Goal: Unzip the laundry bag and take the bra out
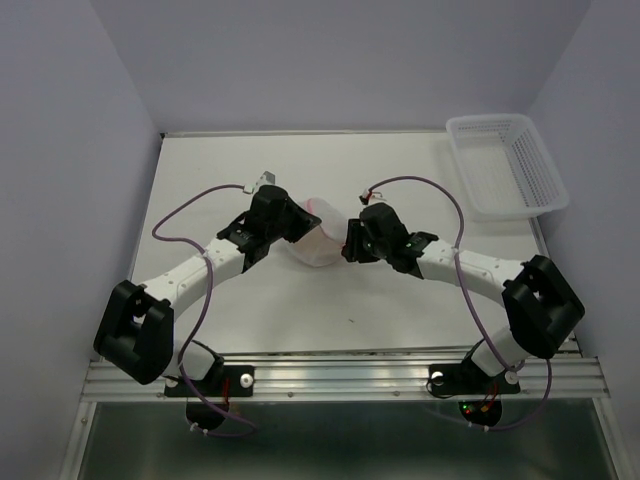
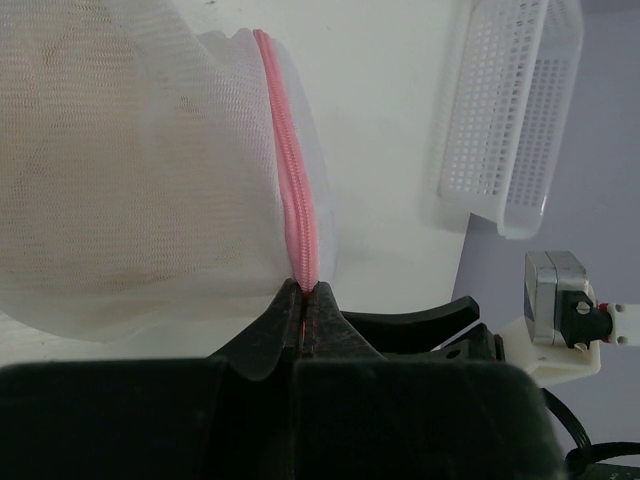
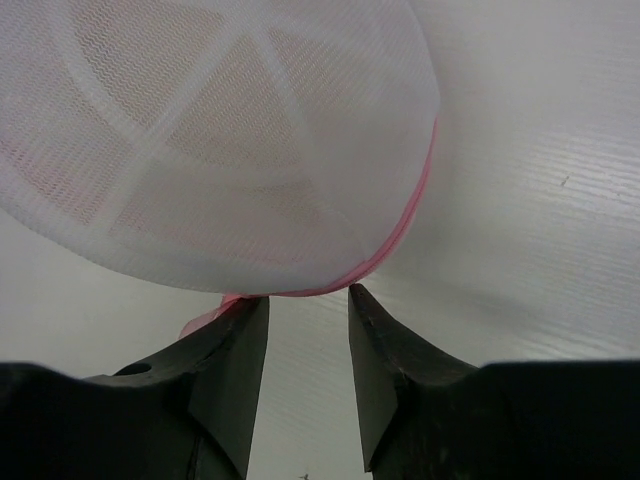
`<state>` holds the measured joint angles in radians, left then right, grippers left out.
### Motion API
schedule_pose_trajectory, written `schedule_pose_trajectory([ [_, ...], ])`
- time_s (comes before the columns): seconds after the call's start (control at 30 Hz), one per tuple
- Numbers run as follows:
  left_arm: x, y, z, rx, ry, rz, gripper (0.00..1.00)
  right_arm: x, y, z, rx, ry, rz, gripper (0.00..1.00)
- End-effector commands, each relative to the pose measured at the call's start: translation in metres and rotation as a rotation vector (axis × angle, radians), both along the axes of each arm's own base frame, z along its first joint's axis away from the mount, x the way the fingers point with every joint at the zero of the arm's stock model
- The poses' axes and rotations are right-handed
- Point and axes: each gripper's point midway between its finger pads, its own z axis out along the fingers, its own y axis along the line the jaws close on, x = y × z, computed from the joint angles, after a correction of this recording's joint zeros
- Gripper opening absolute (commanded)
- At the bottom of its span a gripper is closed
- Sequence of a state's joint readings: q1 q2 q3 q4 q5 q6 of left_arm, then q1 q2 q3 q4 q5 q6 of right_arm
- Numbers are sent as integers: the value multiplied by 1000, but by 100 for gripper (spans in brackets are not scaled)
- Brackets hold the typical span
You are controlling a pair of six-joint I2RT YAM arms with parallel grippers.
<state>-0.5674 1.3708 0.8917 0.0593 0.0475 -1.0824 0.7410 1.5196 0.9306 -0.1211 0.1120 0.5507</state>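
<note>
The laundry bag (image 1: 318,240) is a white mesh dome with pink zipper trim, held by my left gripper only at mid table. My left gripper (image 2: 304,290) is shut on the pink zipper seam (image 2: 292,190) at the bag's edge. My right gripper (image 3: 306,297) is open, its fingertips just under the bag's pink rim (image 3: 405,225), with a pink tab by the left finger (image 3: 232,325). The bag fills the top of the right wrist view (image 3: 210,130). The bra shows only as a faint tan shape through the mesh (image 2: 90,200).
A white plastic lattice basket (image 1: 507,164) stands at the back right of the table, also in the left wrist view (image 2: 505,110). The white table (image 1: 400,320) lies below the bag.
</note>
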Motion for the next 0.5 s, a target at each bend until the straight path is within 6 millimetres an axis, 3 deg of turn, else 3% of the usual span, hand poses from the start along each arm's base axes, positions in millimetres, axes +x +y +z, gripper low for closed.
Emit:
schedule_pose_trajectory([
  [0.0,-1,1,17,-24,-52,-3,0,16,22,28,71,-71,-6,43],
  [0.17,-2,-1,15,-20,-51,-15,0,13,35,31,47,-91,49,40],
  [0.47,-3,0,13,-13,-47,-19,0,13,37,26,-3,-90,41,11],
])
